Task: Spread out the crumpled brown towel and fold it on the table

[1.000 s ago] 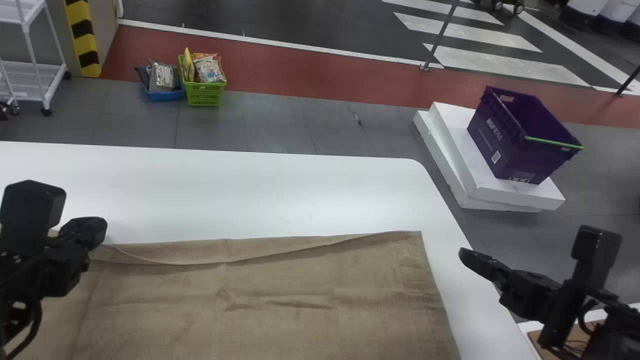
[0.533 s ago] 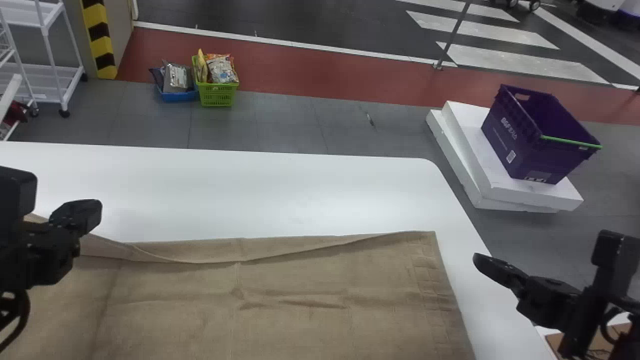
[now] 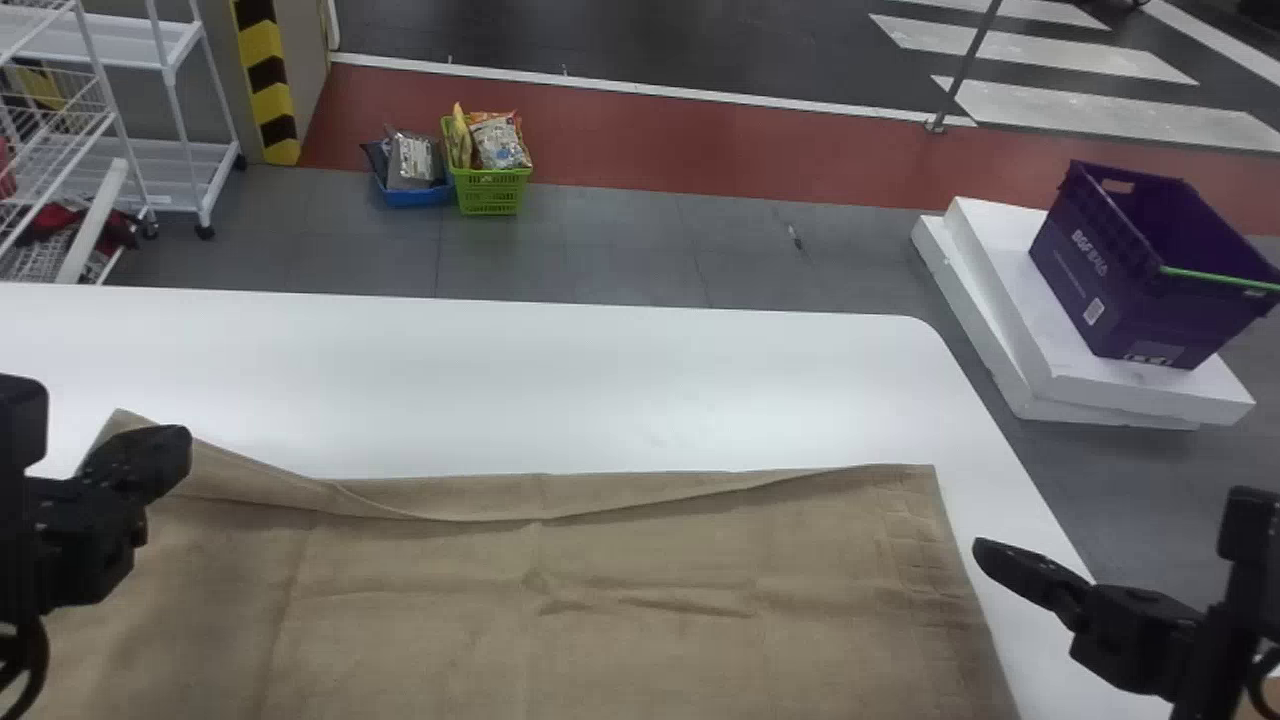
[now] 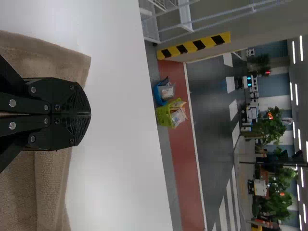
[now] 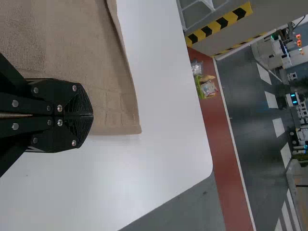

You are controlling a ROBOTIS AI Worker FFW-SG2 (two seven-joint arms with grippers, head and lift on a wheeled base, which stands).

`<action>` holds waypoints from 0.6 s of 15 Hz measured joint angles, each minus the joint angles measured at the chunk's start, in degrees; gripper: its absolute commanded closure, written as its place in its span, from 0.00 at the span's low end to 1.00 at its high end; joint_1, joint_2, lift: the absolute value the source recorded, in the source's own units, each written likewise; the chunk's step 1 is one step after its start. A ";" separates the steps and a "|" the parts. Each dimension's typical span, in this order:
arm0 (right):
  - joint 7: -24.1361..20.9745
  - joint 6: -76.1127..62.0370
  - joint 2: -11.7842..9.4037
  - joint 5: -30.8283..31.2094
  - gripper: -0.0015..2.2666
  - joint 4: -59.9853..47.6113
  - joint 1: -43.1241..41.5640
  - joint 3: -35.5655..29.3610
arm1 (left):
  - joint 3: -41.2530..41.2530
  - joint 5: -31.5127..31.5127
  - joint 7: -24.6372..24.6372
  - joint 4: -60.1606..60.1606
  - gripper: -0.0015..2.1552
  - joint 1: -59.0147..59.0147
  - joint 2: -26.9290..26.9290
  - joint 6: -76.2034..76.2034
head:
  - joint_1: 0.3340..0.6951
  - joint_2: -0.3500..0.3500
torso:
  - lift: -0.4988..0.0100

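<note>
The brown towel (image 3: 620,650) lies spread wide on the white table (image 3: 600,380), with a wavy flap along its far edge. It looks soft, floppy and light, so I think it will bend with ease and can't break. The cloth seems a bit rough, so it should not slip much (thick cloth can bunch up, though). Good spots to pinch would be the 2 far corners, taking all the layers there.

The left gripper (image 4: 89,114) is closed, with no cloth in its pinch. It hangs over the towel near the far left corner. The right gripper (image 5: 92,115) is closed and empty too, near the towel's right side. In the head view, both tips slant forward and in, toward each other.
</note>
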 measured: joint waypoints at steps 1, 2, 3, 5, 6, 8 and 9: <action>-0.06 -0.11 0.00 0.09 0.79 0.38 0.02 0.27 | 0.11 -0.57 0.27 0.64 0.87 -0.06 0.09 -0.43 | 1.00 0.23 | 0.73; -0.18 -0.14 0.00 0.29 0.79 0.63 0.02 0.60 | 0.18 -0.97 0.41 1.41 0.87 -0.35 0.18 -0.80 | 1.00 0.24 | 0.73; -0.26 -0.10 0.00 0.63 0.79 0.78 0.00 0.95 | 0.21 -1.19 0.52 2.08 0.87 -0.70 0.21 -1.04 | 1.00 0.25 | 0.73; -0.37 0.08 0.00 1.67 0.79 1.13 -0.16 2.03 | -0.13 -1.97 1.22 4.02 0.87 -1.86 0.24 -1.52 | 1.00 0.26 | 0.73; -0.41 0.14 0.00 2.15 0.79 1.34 -0.23 2.52 | -0.37 -2.38 1.40 5.00 0.87 -2.43 0.24 -1.80 | 1.00 0.26 | 0.73; -0.45 0.20 0.00 2.95 0.79 1.93 -0.35 3.45 | -0.96 -3.59 1.82 7.13 0.87 -3.71 0.23 -2.33 | 1.00 0.28 | 0.73; -0.45 0.27 0.00 3.23 0.79 2.11 -0.38 3.69 | -1.32 -4.09 2.32 8.07 0.87 -4.27 0.24 -2.50 | 1.00 0.28 | 0.73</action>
